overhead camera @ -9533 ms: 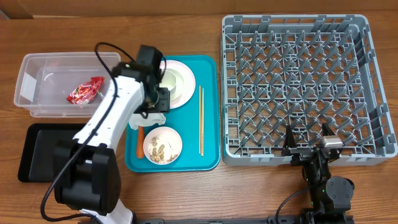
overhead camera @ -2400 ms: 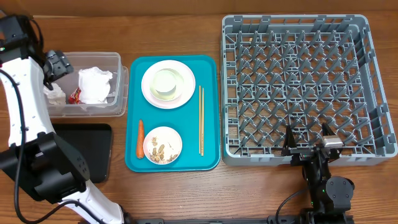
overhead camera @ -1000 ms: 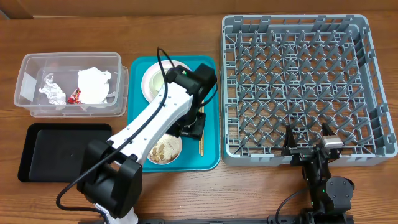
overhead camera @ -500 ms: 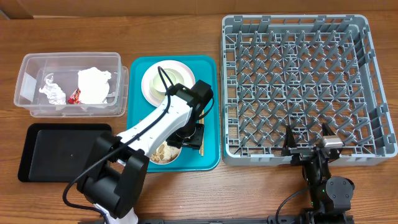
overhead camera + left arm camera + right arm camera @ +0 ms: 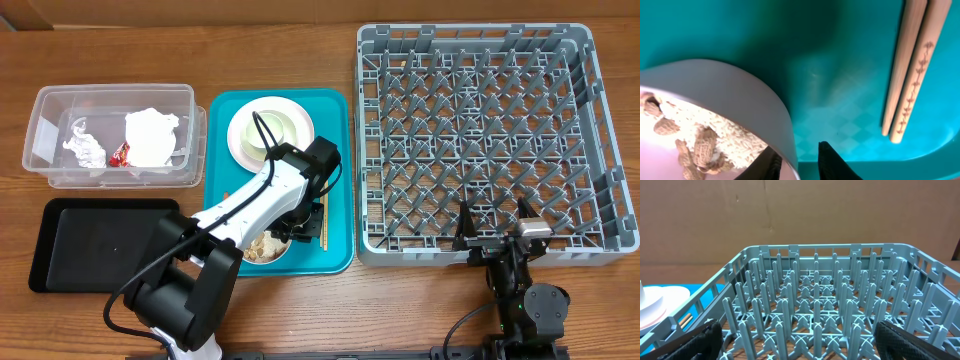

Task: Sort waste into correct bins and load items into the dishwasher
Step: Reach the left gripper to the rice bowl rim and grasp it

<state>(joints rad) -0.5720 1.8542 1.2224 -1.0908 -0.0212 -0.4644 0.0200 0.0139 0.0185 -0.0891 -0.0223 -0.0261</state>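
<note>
The grey dish rack (image 5: 475, 35), at right in the overhead frame, is cropped in the right wrist view, where the right gripper (image 5: 800, 340) is spread wide and empty. At lower centre of the overhead frame, the bowl (image 5: 740, 95) of peanuts (image 5: 702, 147) is largely masked by the left arm (image 5: 250, 200). The left gripper (image 5: 797, 160) is set astride its rim, but it cannot be told whether the rim is clamped. The chopsticks (image 5: 910, 75) are cut off at the top of the left wrist view. The bowl and chopsticks are borne by the teal tray (image 5: 740, 30). The tray and rack are borne by the wooden table (image 5: 300, 310), and a cardboard wall (image 5: 790, 210) is seen behind.

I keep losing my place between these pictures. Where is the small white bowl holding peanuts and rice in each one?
Overhead: the small white bowl of peanuts sits low in the picture on the teal plastic tray, partly under the left arm.
Left wrist: it fills the lower left, close up.
Right wrist: not in it.
Shared landmark: the teal tray, seen in all three views.
</note>
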